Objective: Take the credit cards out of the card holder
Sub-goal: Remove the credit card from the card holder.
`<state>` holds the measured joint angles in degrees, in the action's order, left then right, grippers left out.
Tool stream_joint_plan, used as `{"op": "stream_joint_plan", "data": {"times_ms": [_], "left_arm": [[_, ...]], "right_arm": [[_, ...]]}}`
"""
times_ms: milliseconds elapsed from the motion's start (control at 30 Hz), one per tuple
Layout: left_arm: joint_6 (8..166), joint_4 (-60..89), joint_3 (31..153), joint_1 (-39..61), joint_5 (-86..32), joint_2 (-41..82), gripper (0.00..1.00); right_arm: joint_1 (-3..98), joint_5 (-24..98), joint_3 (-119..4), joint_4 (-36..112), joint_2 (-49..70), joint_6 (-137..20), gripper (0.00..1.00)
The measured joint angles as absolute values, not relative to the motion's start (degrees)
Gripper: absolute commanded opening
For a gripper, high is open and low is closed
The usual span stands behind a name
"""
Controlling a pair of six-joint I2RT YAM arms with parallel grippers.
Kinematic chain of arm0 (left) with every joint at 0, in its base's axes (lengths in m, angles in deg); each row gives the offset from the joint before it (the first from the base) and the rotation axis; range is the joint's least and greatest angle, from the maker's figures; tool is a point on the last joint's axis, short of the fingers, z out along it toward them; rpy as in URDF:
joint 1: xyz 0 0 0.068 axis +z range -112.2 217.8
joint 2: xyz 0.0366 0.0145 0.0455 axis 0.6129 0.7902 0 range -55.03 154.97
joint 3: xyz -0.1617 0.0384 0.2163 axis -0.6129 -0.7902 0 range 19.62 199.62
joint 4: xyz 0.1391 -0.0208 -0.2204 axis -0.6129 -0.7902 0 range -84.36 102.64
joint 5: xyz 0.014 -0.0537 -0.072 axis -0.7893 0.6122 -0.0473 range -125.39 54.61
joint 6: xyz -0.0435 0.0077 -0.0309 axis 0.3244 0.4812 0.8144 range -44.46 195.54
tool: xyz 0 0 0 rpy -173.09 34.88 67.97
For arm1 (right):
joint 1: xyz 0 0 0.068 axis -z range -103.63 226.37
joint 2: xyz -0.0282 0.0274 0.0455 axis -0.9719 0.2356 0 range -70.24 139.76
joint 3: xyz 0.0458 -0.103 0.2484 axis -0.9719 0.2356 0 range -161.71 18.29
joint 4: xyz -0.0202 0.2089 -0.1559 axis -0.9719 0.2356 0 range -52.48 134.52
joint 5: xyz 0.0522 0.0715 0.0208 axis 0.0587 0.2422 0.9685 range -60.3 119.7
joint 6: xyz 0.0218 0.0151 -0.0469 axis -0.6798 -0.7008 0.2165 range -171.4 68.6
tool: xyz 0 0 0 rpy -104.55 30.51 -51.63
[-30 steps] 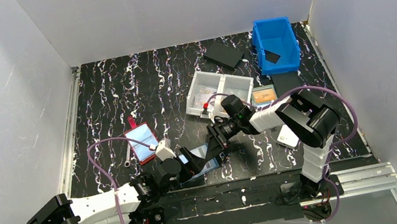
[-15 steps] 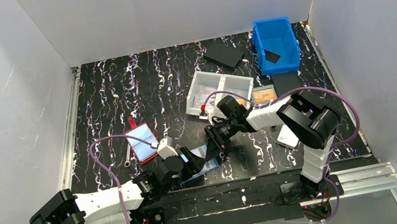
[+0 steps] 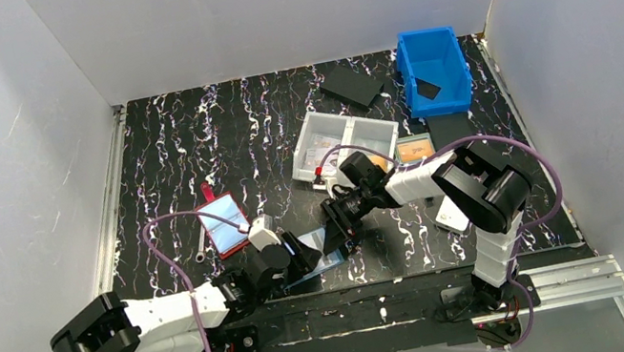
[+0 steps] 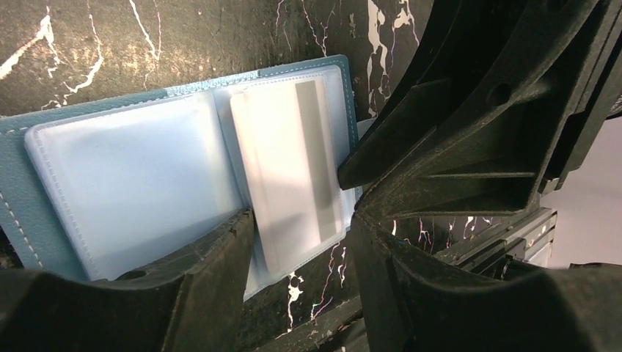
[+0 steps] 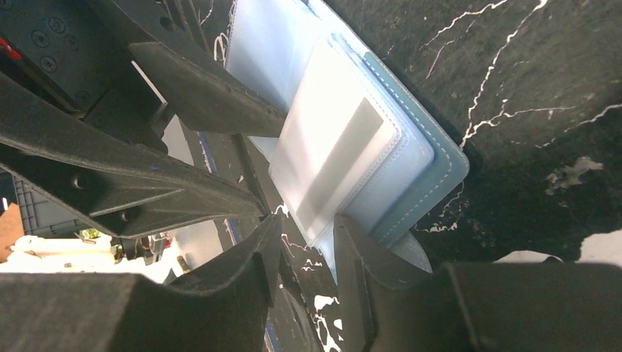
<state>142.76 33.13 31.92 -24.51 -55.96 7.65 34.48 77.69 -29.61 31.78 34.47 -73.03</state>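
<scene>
Forearms of both arms are set low toward one spot at the near edge of the black, white-veined mat [image 3: 215, 144]. The left arm is folded with its elbow far out to the left, and its white forearm is laid almost level, pointing right. The right arm is bent above its base, with its forearm angled left and downward.

The two grippers are placed nose to nose over the flat light-blue bifold card holder [image 4: 132, 183]. It is spread open on the mat, clear pockets up, just ahead of the arm bases. A pale plastic credit card [image 4: 286, 176] with a grey stripe is seen inside a clear pocket on one panel.

The left gripper [image 4: 301, 220] is set with its jaws apart on either side of this card; whether the card's edges are pressed cannot be told. The right gripper [image 5: 308, 227] is held with its jaws parted around the corner of the clear pocket, and bare mat is seen between the pocket and one finger. Each wrist view is largely blocked by the other gripper's black body.

Well apart from the grippers, several other things are laid on the mat:
- a red-edged holder with a pale blue face [image 3: 225, 225]
- a clear two-compartment plastic tray [image 3: 343, 141]
- a teal holder with an orange card [image 3: 415, 150], near the tray
- a blue plastic bin [image 3: 434, 67]
- a flat black rectangle [image 3: 352, 86]
</scene>
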Motion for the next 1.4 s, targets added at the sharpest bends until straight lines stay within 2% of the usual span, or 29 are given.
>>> {"op": "stream_joint_plan", "data": {"times_ms": [100, 267, 533, 700, 933, 1100, 1300, 1400], "left_arm": [[142.15, 33.11, 32.49, -24.51, -55.85, 8.52, 0.49], [138.61, 32.96, 34.17, -24.37, -54.37, 10.03, 0.59], [134.56, 34.97, 34.91, -23.85, -51.66, 11.82, 0.64], [133.10, 35.47, 36.81, -23.63, -50.96, 14.71, 0.69], [131.48, 38.68, 39.94, -23.44, -47.44, 19.91, 0.72], [131.00, 40.30, 40.27, -23.39, -45.95, 21.09, 0.71], [131.20, 40.74, 41.32, -23.19, -45.41, 22.91, 0.61], [131.37, 40.72, 41.60, -23.06, -45.30, 23.41, 0.61]], "right_arm": [[34.59, 78.26, -29.59, 31.21, 34.64, -73.82, 0.41], [35.88, 81.43, -27.76, 26.41, 35.82, -78.28, 0.40], [37.68, 84.25, -23.36, 16.22, 35.91, -87.24, 0.39], [39.01, 84.84, -22.07, 12.96, 35.89, -90.65, 0.38], [38.92, 86.50, -22.01, 8.53, 35.69, -93.86, 0.38], [38.48, 86.91, -22.01, 6.69, 35.56, -95.15, 0.38], [38.59, 87.20, -22.01, 6.10, 35.56, -95.41, 0.39], [38.88, 87.20, -22.01, 5.99, 35.56, -95.41, 0.42]]}}
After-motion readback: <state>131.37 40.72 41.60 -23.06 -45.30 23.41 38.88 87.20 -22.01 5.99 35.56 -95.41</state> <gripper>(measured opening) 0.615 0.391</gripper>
